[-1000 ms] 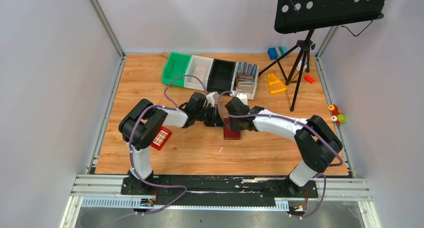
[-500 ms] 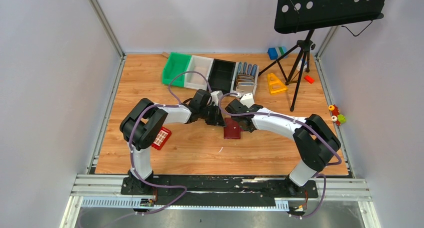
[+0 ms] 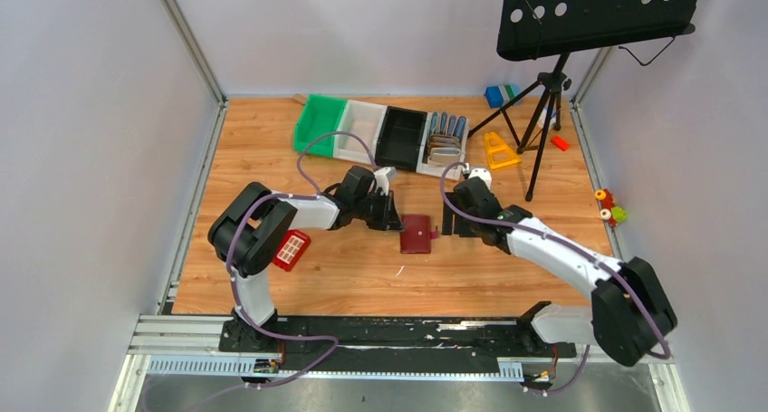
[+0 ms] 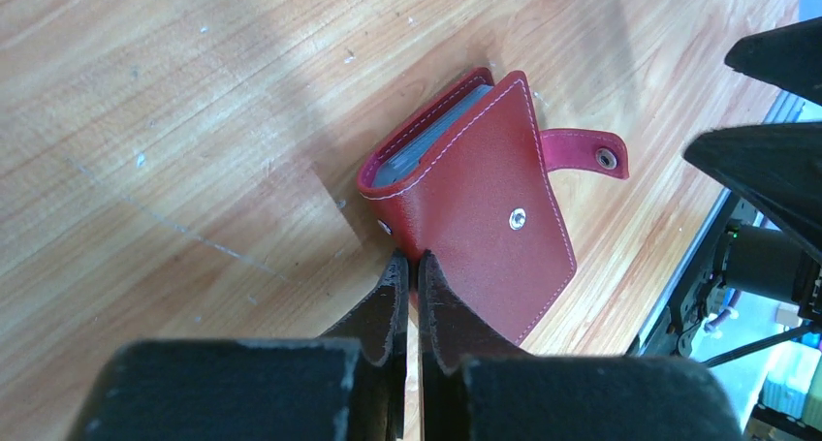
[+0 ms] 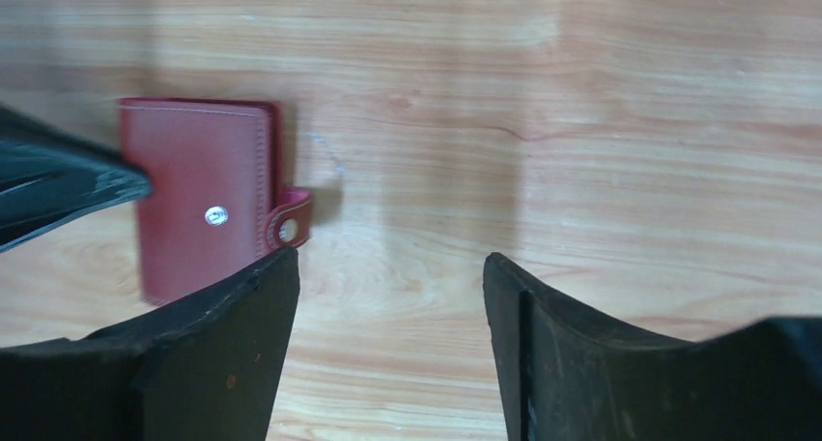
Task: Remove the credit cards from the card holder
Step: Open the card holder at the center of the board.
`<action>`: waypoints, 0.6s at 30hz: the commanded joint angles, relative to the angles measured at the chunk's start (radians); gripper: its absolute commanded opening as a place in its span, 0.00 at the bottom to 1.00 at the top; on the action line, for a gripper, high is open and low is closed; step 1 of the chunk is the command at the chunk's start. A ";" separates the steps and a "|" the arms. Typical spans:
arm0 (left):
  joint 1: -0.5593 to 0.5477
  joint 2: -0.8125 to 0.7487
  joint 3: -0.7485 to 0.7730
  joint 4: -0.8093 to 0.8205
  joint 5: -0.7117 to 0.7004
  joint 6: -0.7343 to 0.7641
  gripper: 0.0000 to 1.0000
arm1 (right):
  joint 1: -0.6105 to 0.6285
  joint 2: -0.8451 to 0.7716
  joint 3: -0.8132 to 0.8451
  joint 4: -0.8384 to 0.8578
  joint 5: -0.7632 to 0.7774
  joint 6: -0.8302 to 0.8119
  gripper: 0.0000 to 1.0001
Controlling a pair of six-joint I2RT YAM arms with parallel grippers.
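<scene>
One relation weighed: found card holder [image 3: 417,234] flat at tabletop [image 3: 272,140] centre, between both arms. Saw left fingers [image 4: 383,315] clenched on its near edge; holder at 1 o'clock from them. Saw right fingers [image 5: 223,363] released wide, holder at 9-to-10 o'clock, snap tab [image 5: 294,218] just beside one. Judged left nearer. Noted holder maroon, folded, tab unsnapped, long axis 12-to-6 in right wrist view. Spotted grey layers [image 4: 426,142] at open edge; cards or pockets, could not tell.
</scene>
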 commanded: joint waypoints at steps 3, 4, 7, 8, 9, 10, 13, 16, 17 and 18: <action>0.004 -0.050 -0.047 0.002 -0.004 0.050 0.08 | -0.012 -0.155 -0.101 0.292 -0.226 -0.028 0.73; 0.004 -0.058 -0.053 0.013 0.003 0.047 0.09 | -0.011 -0.164 -0.114 0.319 -0.231 -0.029 0.74; 0.002 -0.085 -0.073 0.036 0.001 0.046 0.11 | -0.011 -0.165 -0.142 0.396 -0.251 -0.080 0.78; 0.002 -0.094 -0.078 0.042 -0.003 0.047 0.12 | -0.011 -0.150 -0.133 0.391 -0.250 -0.104 0.79; 0.002 -0.101 -0.083 0.045 -0.005 0.047 0.13 | -0.011 -0.126 -0.113 0.360 -0.247 -0.118 0.79; 0.001 -0.107 -0.087 0.050 -0.008 0.048 0.13 | -0.011 -0.097 -0.077 0.314 -0.251 -0.137 0.78; 0.002 -0.118 -0.092 0.056 -0.014 0.050 0.16 | -0.011 0.000 -0.004 0.232 -0.263 -0.154 0.66; 0.002 -0.125 -0.095 0.054 -0.018 0.053 0.18 | -0.011 0.063 0.010 0.230 -0.271 -0.148 0.59; 0.001 -0.127 -0.095 0.051 -0.021 0.055 0.19 | -0.012 0.070 0.005 0.244 -0.272 -0.143 0.59; 0.000 -0.130 -0.096 0.047 -0.025 0.057 0.20 | -0.011 0.072 -0.006 0.255 -0.304 -0.136 0.59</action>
